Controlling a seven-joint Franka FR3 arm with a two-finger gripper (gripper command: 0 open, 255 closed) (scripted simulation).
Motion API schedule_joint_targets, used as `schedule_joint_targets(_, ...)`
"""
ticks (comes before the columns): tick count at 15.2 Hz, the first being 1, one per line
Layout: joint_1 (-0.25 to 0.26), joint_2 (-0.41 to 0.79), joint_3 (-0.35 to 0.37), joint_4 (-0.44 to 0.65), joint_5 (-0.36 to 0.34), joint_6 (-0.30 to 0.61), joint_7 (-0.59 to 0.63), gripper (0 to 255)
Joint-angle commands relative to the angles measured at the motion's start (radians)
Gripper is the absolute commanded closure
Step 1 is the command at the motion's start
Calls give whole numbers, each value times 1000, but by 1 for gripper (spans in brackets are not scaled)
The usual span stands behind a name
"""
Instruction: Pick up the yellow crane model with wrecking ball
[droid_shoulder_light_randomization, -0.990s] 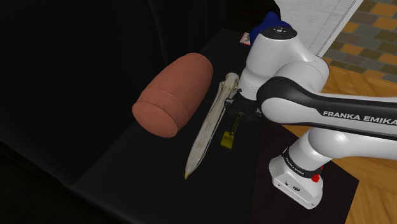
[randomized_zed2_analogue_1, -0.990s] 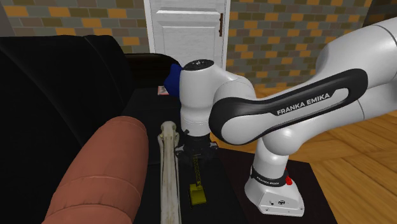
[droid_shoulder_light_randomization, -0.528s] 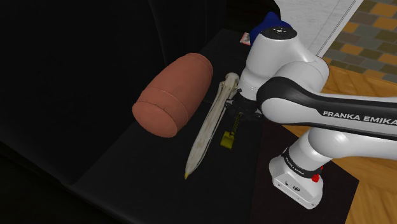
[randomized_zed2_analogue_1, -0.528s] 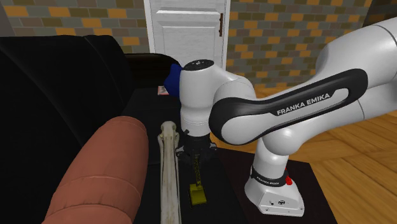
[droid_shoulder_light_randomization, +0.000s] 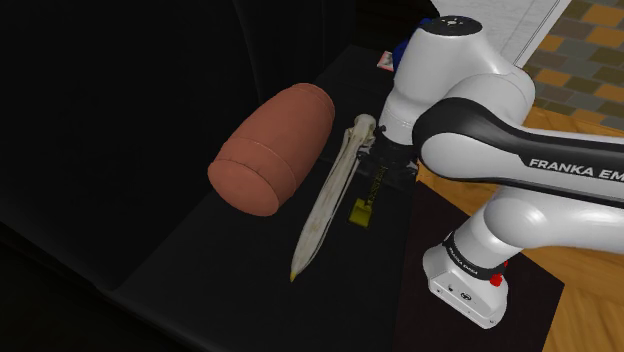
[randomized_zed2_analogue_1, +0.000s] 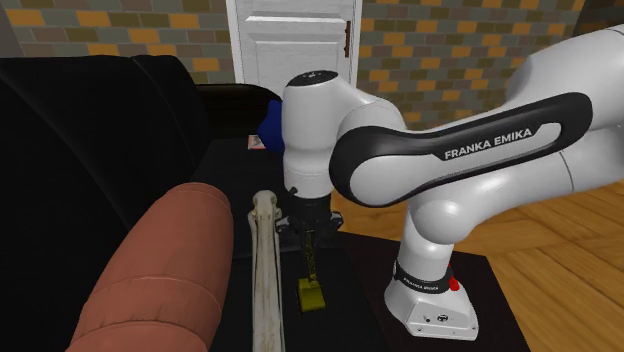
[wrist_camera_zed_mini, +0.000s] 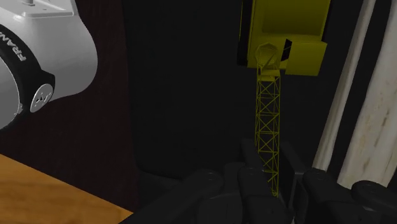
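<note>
while the black pincer (wrist_camera_zed_mini: 267, 170) grips the yellow crane model (wrist_camera_zed_mini: 283, 32) by its lattice boom, its boxy cab is just beside a pale bone (droid_shoulder_light_randomization: 325, 200).

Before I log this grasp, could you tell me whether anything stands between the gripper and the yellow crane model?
Nothing visible does: the gripper is shut on the yellow crane by its lattice boom. The long pale bone lies beside it, not between.
</note>
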Motion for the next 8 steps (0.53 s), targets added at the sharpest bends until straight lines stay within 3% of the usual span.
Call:
schedule_joint_targets(1, -9, -7, -19, 23, -18, -29, -5, 255)
schedule_joint_targets(8, -27, -27, -72, 102, -66, -125, -12, 255)
